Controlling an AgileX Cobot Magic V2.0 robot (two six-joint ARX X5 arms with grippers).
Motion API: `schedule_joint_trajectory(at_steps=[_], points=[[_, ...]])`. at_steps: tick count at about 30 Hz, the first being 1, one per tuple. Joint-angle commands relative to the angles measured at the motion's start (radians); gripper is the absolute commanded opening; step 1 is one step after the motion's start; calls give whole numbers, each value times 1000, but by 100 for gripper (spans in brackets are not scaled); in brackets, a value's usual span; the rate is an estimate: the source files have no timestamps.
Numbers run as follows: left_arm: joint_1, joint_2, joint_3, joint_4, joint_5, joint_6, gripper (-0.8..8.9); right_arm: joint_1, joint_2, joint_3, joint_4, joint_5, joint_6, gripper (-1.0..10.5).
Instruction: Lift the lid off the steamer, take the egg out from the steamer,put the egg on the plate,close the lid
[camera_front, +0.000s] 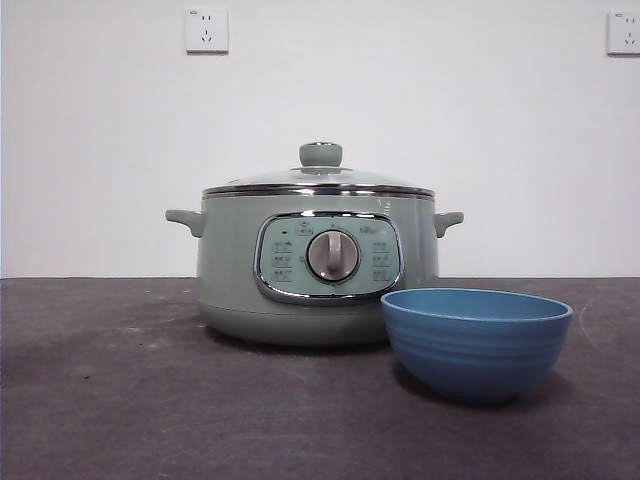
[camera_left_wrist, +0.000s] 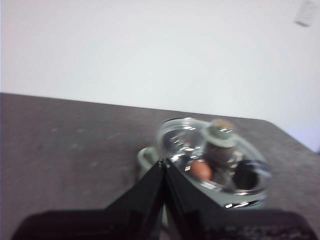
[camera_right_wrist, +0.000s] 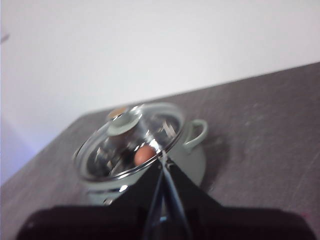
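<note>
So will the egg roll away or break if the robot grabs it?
Probably both are risks. The egg looks smooth and rounded, so it may slip from the jaws or roll. A shell likely cracks if squeezed hard. It sits under the glass lid, in the steamer.

Lid (camera_front: 320, 176) sits on the green steamer (camera_front: 315, 265) — brown egg (camera_left_wrist: 202, 170) inside; blue plate (camera_front: 476, 340) just beside.

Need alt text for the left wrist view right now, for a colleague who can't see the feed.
The left gripper, its black jaws pressed together, points at the steamer on the dark table. The lid is still on, and a brown egg shows through its glass beside the pale green knob. The picture is slightly blurred; a white wall fills the background.
</note>
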Motion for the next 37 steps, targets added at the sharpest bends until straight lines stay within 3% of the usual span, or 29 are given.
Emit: schedule_joint_trajectory(at_steps=[1,5,15,24,26,29,30,32,37], points=[[0,79,77,-9,65,25,-8,-1,100,115,-87,-37,-103,-12],[0,194,195,-100,149,94,-8,2,252,286,-245,-105,-231,-12],[-3,348,359,-373,284,289,-8,6,529,567,-577,-254,-438,-12],[-10,351,363,-386,283,297,15,12,565,581,-605,-261,-468,8],[-10,351,364,-381,283,293,171,12,565,581,-605,-261,-469,78],[-10,351,364,-367,284,293,530,12,565,581,-605,-259,-467,418],[-11,352,364,-359,291,293,574,12,565,581,-604,-259,-466,532],[-16,356,364,-332,309,290,571,12,565,581,-603,-259,-465,610],[-44,381,366,-262,303,282,571,12,565,581,-603,-259,-465,599]])
